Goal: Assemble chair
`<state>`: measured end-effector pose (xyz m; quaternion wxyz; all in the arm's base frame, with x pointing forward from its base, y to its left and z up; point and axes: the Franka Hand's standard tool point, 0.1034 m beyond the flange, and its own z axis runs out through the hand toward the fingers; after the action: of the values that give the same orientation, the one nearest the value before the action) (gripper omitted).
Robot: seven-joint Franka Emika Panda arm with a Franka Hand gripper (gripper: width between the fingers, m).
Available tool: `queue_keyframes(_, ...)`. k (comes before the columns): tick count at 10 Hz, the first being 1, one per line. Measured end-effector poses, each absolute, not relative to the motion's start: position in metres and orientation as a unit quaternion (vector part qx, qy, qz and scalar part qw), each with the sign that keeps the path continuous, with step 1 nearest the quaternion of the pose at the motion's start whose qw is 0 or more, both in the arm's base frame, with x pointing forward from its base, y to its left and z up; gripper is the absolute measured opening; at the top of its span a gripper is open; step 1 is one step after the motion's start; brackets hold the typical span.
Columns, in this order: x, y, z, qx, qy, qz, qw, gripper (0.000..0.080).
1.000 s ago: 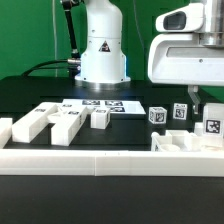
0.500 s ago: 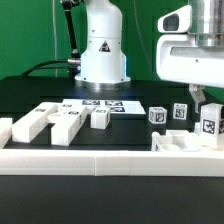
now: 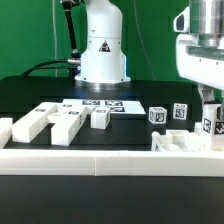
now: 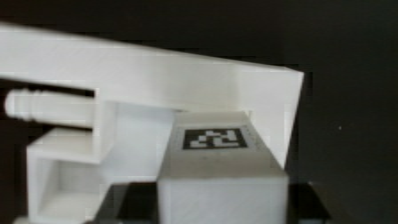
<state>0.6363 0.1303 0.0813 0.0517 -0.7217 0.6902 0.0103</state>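
My gripper [image 3: 210, 112] is at the exterior view's right, shut on a white tagged chair post [image 3: 212, 127] and holding it upright over a white chair slab [image 3: 180, 143]. In the wrist view the post [image 4: 217, 150] fills the gap between the dark fingers [image 4: 132, 203] of my gripper [image 4: 222, 208]. Behind it is a large white part [image 4: 160, 75] with a round peg [image 4: 45, 102]. More white chair parts lie at the exterior view's left: two long ones [image 3: 30, 123] [image 3: 65, 125] and a short one [image 3: 100, 117].
The marker board [image 3: 100, 104] lies flat in front of the robot base [image 3: 102, 50]. Two small tagged blocks [image 3: 157, 116] [image 3: 180, 111] stand behind the slab. A long low white rail [image 3: 100, 157] runs along the table's front edge.
My gripper has turned in place with the post in it. The other parts have not moved.
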Motion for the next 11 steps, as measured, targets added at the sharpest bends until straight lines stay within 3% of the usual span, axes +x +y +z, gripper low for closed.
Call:
queue_keyframes(5,0.6365,0.1329,0.0809,-0.679,0.732,0.014,0.061,0.0292)
queue_keyframes(6,0.6365,0.1328,0.0810,-0.695,0.716,0.013,0.061,0.0463)
queue_keyframes(7,0.6374,0.1330,0.0820,-0.710,0.701,0.011,0.062,0.0463)
queue_keyframes(8,0.6383,0.1338,0.0827,-0.724,0.686,0.009,0.064,0.0636)
queue_keyframes(11,0.6380,0.1336,0.0820,-0.809,0.585,0.000,0.064,0.0648)
